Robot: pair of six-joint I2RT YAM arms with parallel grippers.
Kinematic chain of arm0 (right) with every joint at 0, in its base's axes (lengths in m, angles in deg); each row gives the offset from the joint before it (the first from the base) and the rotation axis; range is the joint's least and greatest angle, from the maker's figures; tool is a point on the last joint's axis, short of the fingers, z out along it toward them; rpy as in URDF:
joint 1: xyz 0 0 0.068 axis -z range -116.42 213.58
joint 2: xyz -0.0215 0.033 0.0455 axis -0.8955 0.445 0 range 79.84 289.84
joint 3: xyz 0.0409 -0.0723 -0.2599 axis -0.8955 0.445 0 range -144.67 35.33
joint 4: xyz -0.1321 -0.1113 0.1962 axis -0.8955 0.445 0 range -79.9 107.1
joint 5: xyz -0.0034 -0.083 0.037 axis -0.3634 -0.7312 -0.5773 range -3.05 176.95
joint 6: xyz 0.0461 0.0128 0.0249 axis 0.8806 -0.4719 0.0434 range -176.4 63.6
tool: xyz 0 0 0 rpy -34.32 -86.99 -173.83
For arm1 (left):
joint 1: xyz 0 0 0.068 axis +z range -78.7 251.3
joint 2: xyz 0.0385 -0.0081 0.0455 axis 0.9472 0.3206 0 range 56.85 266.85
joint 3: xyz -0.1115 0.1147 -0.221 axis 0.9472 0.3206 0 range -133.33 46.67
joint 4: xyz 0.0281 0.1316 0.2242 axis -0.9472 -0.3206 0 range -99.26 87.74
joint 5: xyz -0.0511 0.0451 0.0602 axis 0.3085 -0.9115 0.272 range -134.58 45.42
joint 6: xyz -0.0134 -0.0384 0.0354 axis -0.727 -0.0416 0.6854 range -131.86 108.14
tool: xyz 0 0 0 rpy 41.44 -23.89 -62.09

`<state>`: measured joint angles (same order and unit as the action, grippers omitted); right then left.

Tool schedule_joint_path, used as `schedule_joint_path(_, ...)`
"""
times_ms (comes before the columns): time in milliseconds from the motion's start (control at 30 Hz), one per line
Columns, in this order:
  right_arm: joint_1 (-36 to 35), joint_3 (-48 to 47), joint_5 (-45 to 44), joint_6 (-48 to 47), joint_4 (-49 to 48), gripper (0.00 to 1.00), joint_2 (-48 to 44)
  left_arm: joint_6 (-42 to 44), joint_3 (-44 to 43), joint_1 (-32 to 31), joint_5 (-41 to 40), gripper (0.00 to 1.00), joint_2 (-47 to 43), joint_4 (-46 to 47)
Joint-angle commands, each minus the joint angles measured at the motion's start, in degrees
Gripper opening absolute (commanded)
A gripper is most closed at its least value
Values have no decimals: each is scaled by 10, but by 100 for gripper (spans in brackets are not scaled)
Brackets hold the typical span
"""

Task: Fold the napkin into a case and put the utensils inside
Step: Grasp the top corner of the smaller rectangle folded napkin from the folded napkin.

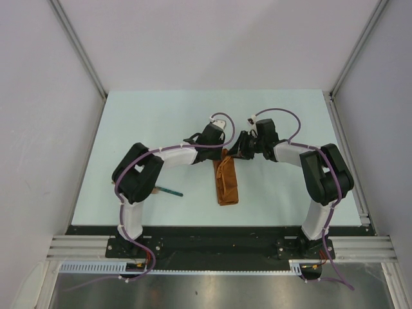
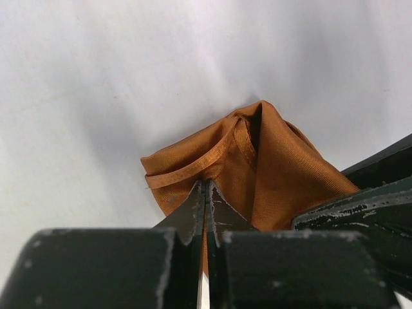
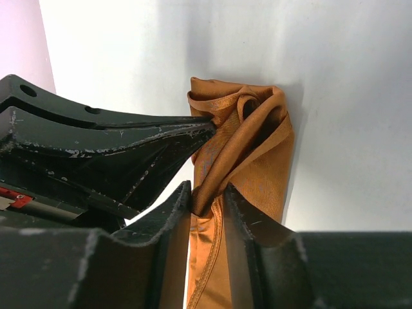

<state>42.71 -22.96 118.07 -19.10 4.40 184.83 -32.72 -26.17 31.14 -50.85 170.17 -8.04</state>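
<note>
The rust-orange napkin [image 1: 226, 183] lies mid-table as a narrow folded strip running front to back, its far end lifted and bunched. My left gripper [image 1: 223, 151] is at that far end, shut, pinching a thin edge of the cloth [image 2: 277, 167] between its tips [image 2: 206, 187]. My right gripper [image 1: 234, 153] meets it from the right, part open around a gathered fold of the napkin [image 3: 257, 148] at its tips [image 3: 207, 199]. The two grippers nearly touch. One utensil with a dark teal handle [image 1: 170, 191] lies left of the napkin, partly hidden under my left arm's elbow.
The pale table [image 1: 161, 116] ends at a black rail along the near edge. Grey walls and metal frame posts [image 1: 77, 45] close in the left, right and back sides. Both forearms angle inward over the table's middle.
</note>
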Motion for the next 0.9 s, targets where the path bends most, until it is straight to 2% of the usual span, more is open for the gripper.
schedule_joint_path(0,3,0,10,-6,-5,33,-27,5,-8,-2,1,0,-15,8)
schedule_joint_path(200,3,3,10,-7,0,35,-28,3,1,-3,5,0,-33,14)
schedule_joint_path(300,3,5,6,-6,1,26,-29,-1,3,-3,6,0,-40,13)
schedule_joint_path(433,2,2,12,-4,-5,7,-19,-8,11,-3,12,0,-56,21)
schedule_joint_path(500,1,-5,16,-1,-9,4,-2,-14,23,-4,16,0,-63,37)
schedule_joint_path(867,-16,-35,47,66,-86,5,77,-30,67,-3,33,0,-93,90)
